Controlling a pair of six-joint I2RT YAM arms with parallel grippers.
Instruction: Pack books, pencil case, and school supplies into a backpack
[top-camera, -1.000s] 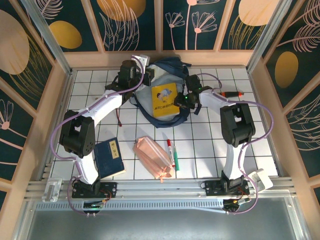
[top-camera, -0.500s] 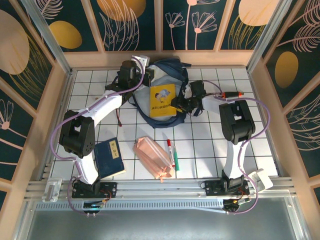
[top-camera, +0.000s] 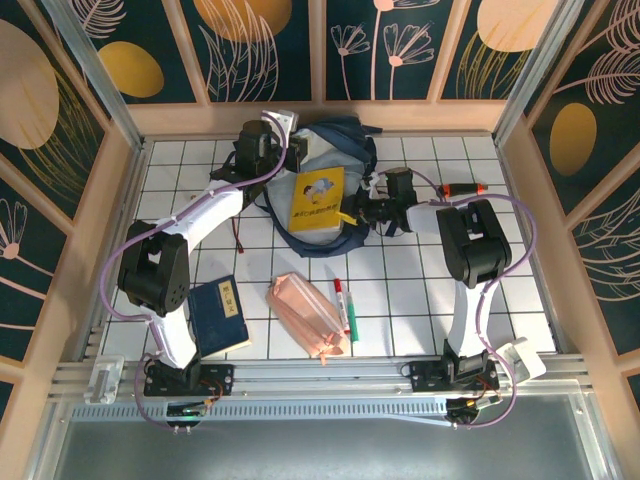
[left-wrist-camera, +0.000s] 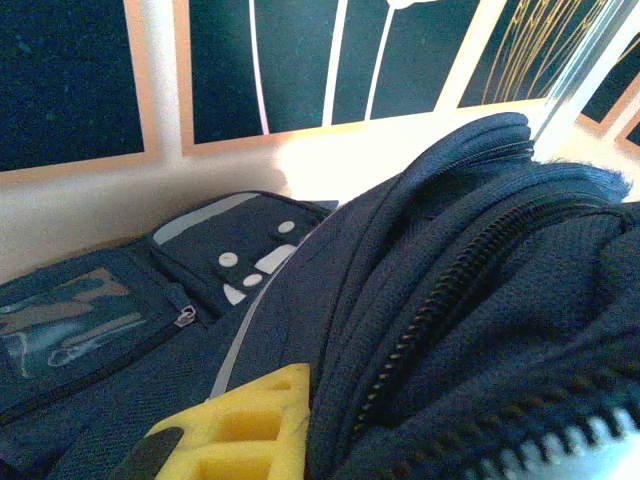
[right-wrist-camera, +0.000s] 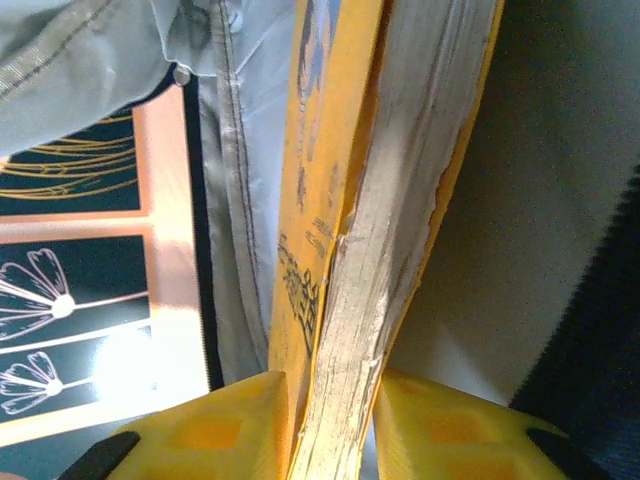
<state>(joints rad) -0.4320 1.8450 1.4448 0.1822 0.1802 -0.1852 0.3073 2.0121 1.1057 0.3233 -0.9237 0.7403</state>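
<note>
Dark navy thin book with a small yellow label is lying on the white tiled table near the left arm's base, with the soft salmon-pink fabric pencil case and red-capped marker pen lying beside it. Farther back, the left gripper is pinching shut on a fold of the large dark navy fabric backpack, while the right gripper is clamping the bright yellow book edge-on in the backpack's mouth.
</note>
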